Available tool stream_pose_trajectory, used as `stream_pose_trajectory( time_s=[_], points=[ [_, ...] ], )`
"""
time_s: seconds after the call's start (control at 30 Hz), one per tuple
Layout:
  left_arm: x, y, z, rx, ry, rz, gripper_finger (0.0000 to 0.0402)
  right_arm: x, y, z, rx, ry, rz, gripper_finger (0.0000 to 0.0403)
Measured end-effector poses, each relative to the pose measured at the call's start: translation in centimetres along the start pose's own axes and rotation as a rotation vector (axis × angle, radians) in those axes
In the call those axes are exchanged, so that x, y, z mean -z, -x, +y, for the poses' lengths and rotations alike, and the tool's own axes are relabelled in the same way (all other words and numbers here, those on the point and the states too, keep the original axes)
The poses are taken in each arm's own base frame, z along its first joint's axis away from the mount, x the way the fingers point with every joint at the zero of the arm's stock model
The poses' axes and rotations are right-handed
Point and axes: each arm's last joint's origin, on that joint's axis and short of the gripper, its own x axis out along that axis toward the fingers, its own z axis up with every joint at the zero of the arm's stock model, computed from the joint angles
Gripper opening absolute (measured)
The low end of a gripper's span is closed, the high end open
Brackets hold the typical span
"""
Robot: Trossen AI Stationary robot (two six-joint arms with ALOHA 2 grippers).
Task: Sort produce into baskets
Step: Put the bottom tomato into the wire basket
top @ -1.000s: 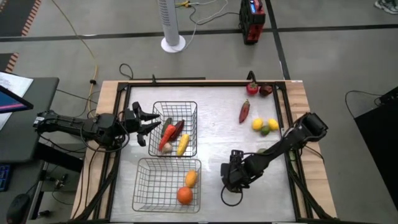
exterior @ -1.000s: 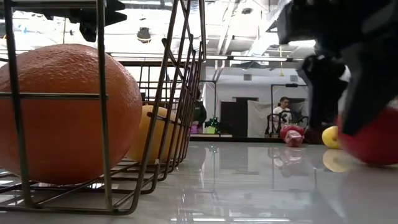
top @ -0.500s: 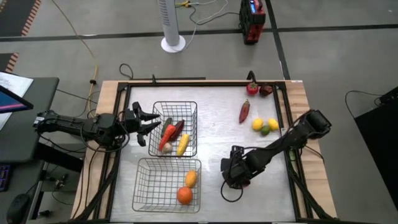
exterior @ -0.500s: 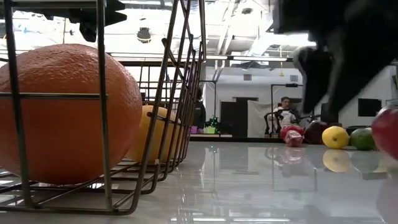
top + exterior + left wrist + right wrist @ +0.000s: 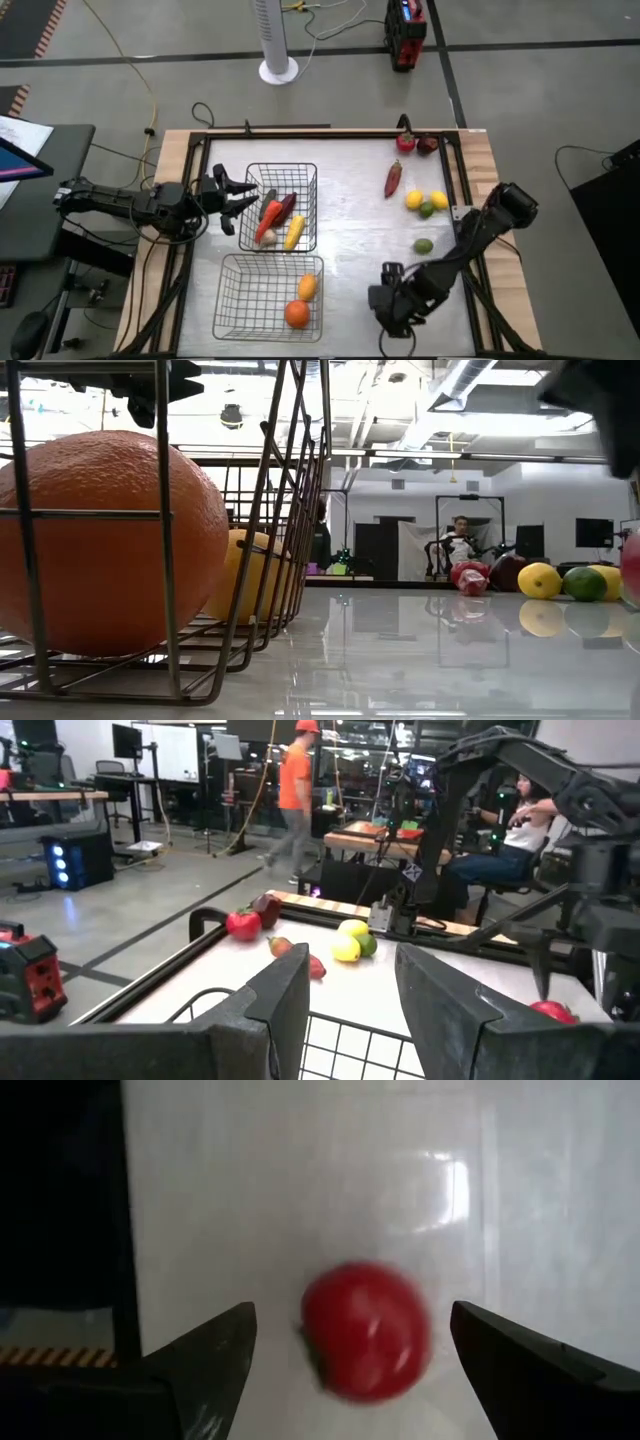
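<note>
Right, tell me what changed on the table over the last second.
The right gripper moved toward the table's near edge, uncovering a green fruit. It hangs open over a loose red fruit. The left gripper, open beside the far basket, and both baskets' contents stayed put.

Two wire mesh baskets stand one behind the other on the left half of the table. The far basket holds long pieces: a red one, a dark purple one and a yellow one, lying side by side. The near basket holds a big round orange and a smaller yellow-orange piece just beyond it. Right of the far basket lie a long red piece, a yellow round pair with a green one, and a single green piece. A round red fruit lies alone on the white surface.
</note>
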Motion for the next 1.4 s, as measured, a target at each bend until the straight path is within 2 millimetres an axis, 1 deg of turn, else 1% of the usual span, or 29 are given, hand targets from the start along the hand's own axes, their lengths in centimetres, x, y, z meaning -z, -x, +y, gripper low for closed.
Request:
stream_pose_trajectory(
  time_s=[0.1, 0.2, 0.37, 0.43, 0.5, 0.7, 0.93, 1.17, 1.3, 1.4],
  points=[
    [0.0, 0.0, 0.0, 0.0, 0.005, 0.0, 0.0137, 0.8, -0.5, 0.7, 0.039, 0.007, 0.007, 0.036],
    [0.0, 0.0, 0.0, 0.0, 0.006, -0.001, 0.0137, 1.1, -1.2, 0.9, 0.094, 0.006, 0.012, 0.036],
    [0.0, 0.0, 0.0, 0.001, 0.007, -0.005, 0.0137, 1.1, -3.4, 1.1, 0.174, 0.051, 0.002, 0.036],
    [0.0, 0.0, 0.0, 0.0, 0.007, -0.005, 0.0137, 0.8, -4.5, 1.0, 0.189, 0.058, 0.012, 0.036],
    [-0.1, 0.0, 0.0, 0.001, 0.007, -0.005, 0.0137, 0.5, -5.1, 0.6, 0.203, 0.047, 0.024, 0.036],
    [0.0, 0.0, 0.0, 0.0, 0.0, -0.005, 0.0137, -0.4, -5.8, -0.9, 0.223, -0.01, -0.005, 0.036],
    [0.0, 0.0, 0.0, 0.0, 0.0, -0.004, 0.0137, -1.5, -6.0, -2.3, 0.263, -0.053, -0.041, 0.036],
    [0.0, 0.0, 0.0, 0.0, -0.001, -0.004, 0.0137, -3.0, -6.2, -3.4, 0.245, -0.107, -0.092, 0.036],
    [0.0, 0.0, 0.0, 0.0, -0.001, -0.004, 0.0137, -3.5, -6.3, -3.9, 0.244, -0.124, -0.116, 0.036],
    [0.0, 0.0, 0.0, 0.0, -0.001, -0.004, 0.0137, -3.7, -6.7, -4.4, 0.236, -0.143, -0.136, 0.0358]
  ],
)
